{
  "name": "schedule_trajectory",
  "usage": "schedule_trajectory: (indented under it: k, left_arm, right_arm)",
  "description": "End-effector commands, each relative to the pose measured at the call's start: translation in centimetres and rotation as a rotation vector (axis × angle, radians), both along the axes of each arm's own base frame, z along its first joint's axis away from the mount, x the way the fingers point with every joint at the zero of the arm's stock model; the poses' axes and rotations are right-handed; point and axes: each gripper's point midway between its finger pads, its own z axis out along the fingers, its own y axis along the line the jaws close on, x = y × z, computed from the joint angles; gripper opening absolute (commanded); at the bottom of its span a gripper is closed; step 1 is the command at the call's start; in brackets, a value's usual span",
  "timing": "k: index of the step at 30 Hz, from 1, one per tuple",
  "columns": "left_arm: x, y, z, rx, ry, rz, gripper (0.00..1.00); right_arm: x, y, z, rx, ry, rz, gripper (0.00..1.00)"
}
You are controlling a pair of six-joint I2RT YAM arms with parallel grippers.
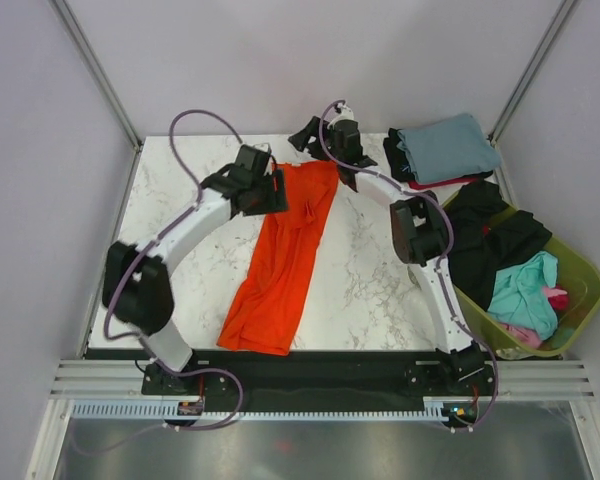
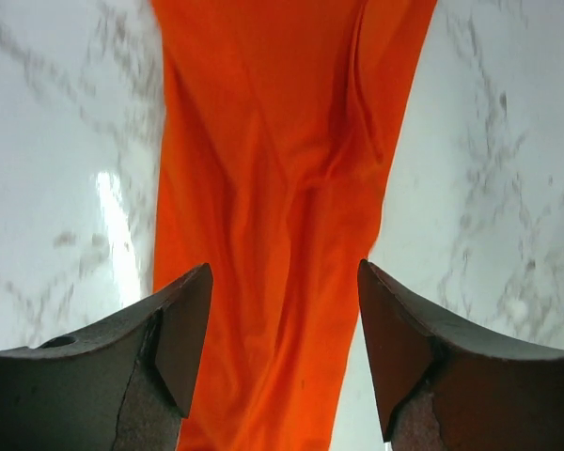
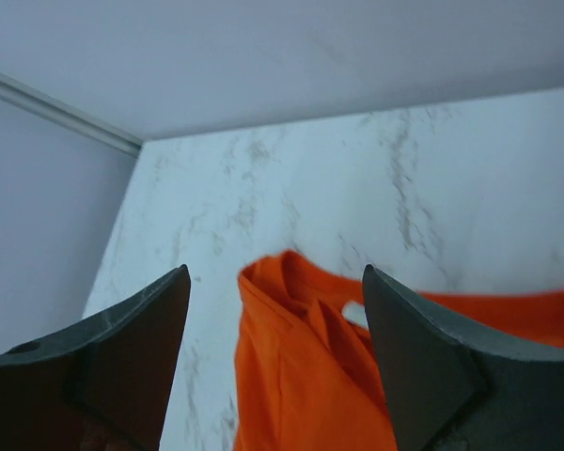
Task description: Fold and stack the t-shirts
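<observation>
The orange t-shirt (image 1: 285,260) lay on the marble table (image 1: 380,270) as a long narrow strip, apparently already doubled lengthwise, running from the far middle towards the near edge; its surface showed soft creases and a rumpled far end.

The left gripper (image 2: 284,282) hung over the strip's far part with its fingers wide apart and nothing between them but cloth lying below. The right gripper (image 3: 275,272) stood near the far end, likewise spread wide and empty, the collar end in sight between its fingers.

Judging by the drape, the cloth was light, limp and thin; it would sag from any single hold and slide easily on the smooth top. The sensible places to pinch looked to be the two far corners, one per gripper, catching all layers so the fold did not open.

At the far right a grey-blue folded shirt (image 1: 448,145) topped a small stack, with red cloth showing just beneath it. An olive-green basket (image 1: 580,270) beside the stack held black, teal and pink shirts.
</observation>
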Motion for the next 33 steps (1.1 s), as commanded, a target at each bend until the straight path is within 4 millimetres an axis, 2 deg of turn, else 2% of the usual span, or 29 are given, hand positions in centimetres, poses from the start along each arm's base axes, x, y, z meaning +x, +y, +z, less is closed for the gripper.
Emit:
schedule_trajectory:
  k: [1, 2, 3, 4, 5, 6, 7, 8, 9, 10, 11, 12, 13, 14, 15, 16, 17, 18, 20, 21, 23, 24, 25, 27, 28, 33]
  left_arm:
    - [7.8, -0.7, -0.2, 0.094, -0.110, -0.034, 0.70]
    - [9.0, -0.9, -0.7, 0.096, -0.105, -0.034, 0.70]
    - [10.1, -0.9, -1.1, 0.099, -0.106, -0.039, 0.69]
    - [12.3, -0.8, -2.8, 0.110, -0.079, -0.026, 0.69]
    - [13.3, -0.6, -3.5, 0.114, -0.067, -0.017, 0.68]
    - [14.3, -0.5, -4.3, 0.117, -0.054, -0.014, 0.68]
    - [16.6, -0.1, -2.7, 0.099, -0.092, 0.006, 0.67]
    - [17.0, 0.3, -5.9, 0.126, -0.024, 0.010, 0.66]
    - [17.8, 0.7, -6.2, 0.129, -0.022, 0.015, 0.66]
    - [19.2, 1.2, -5.2, 0.126, -0.051, 0.031, 0.65]
    - [19.6, 1.7, -7.2, 0.143, -0.017, 0.035, 0.65]
    - [20.0, 2.5, -7.5, 0.152, -0.015, 0.046, 0.65]
    - [20.6, 2.9, -7.5, 0.154, -0.021, 0.059, 0.65]
    - [20.8, 3.3, -7.8, 0.154, -0.019, 0.070, 0.65]
    - [21.1, 3.9, -8.7, 0.144, -0.001, 0.081, 0.65]
    - [21.4, 3.9, -8.7, 0.126, -0.001, 0.084, 0.65]
    - [21.6, 3.8, -8.9, 0.106, 0.002, 0.080, 0.65]
    - [21.7, 3.7, -9.8, 0.086, 0.024, 0.072, 0.66]
    - [22.3, 2.6, -9.8, 0.047, 0.013, 0.039, 0.67]
    - [22.4, 2.1, -10.9, 0.030, 0.028, 0.018, 0.67]
    - [23.0, 1.5, -11.1, 0.016, 0.016, 0.007, 0.59]
    - [23.5, 1.5, -11.6, 0.013, 0.011, 0.011, 0.51]
    - [23.8, 1.4, -11.6, 0.008, 0.001, 0.009, 0.31]
    - [24.5, 1.5, -11.6, 0.017, -0.024, 0.010, 0.15]
    - [25.4, 1.5, -10.7, 0.015, -0.065, 0.011, 0.02]
    - [28.9, 2.6, -5.1, 0.134, -0.299, -0.037, 0.02]
  right_arm:
    - [-2.2, -4.8, 13.7, -0.094, -0.213, -0.055, 0.82]
    - [-3.9, -7.2, 15.9, -0.116, -0.205, -0.112, 0.82]
    - [-5.1, -8.3, 16.4, -0.136, -0.193, -0.133, 0.82]
    - [-6.9, -9.4, 13.0, -0.208, -0.122, -0.137, 0.82]
    - [-9.3, -11.3, 17.3, -0.204, -0.170, -0.189, 0.83]
    - [-10.9, -12.0, 17.3, -0.214, -0.159, -0.196, 0.83]
    - [-12.9, -12.9, 13.8, -0.251, -0.086, -0.190, 0.83]
    - [-15.5, -13.9, 16.8, -0.235, -0.129, -0.200, 0.82]
    - [-17.0, -14.5, 16.5, -0.235, -0.115, -0.204, 0.82]
    - [-19.0, -15.2, 12.9, -0.264, -0.040, -0.193, 0.83]
    - [-21.3, -16.0, 15.0, -0.227, -0.068, -0.199, 0.83]
    - [-22.8, -16.1, 14.4, -0.218, -0.052, -0.178, 0.83]
    - [-24.6, -16.5, 11.5, -0.229, 0.003, -0.165, 0.82]
    - [-26.6, -16.8, 12.9, -0.201, -0.029, -0.154, 0.83]
    - [-27.7, -16.9, 12.2, -0.194, -0.011, -0.141, 0.82]
    - [-29.1, -17.0, 10.4, -0.203, 0.025, -0.117, 0.82]
    - [-30.4, -17.3, 11.0, -0.199, 0.005, -0.106, 0.83]
    - [-31.2, -17.6, 10.2, -0.225, 0.020, -0.095, 0.82]
    - [-33.2, -18.5, 8.9, -0.277, 0.046, -0.085, 0.82]
    - [-34.2, -19.2, 7.6, -0.324, 0.083, -0.080, 0.82]
    - [-35.7, -20.4, 6.9, -0.366, 0.091, -0.101, 0.82]
    - [-36.6, -21.0, 5.8, -0.396, 0.128, -0.104, 0.83]
    - [-37.4, -21.6, 5.9, -0.405, 0.117, -0.111, 0.83]
    - [-38.3, -22.4, 5.2, -0.426, 0.142, -0.128, 0.83]
    - [-38.9, -22.6, 5.3, -0.425, 0.137, -0.133, 0.84]
    - [-39.7, -23.6, 4.6, -0.423, 0.163, -0.174, 0.84]
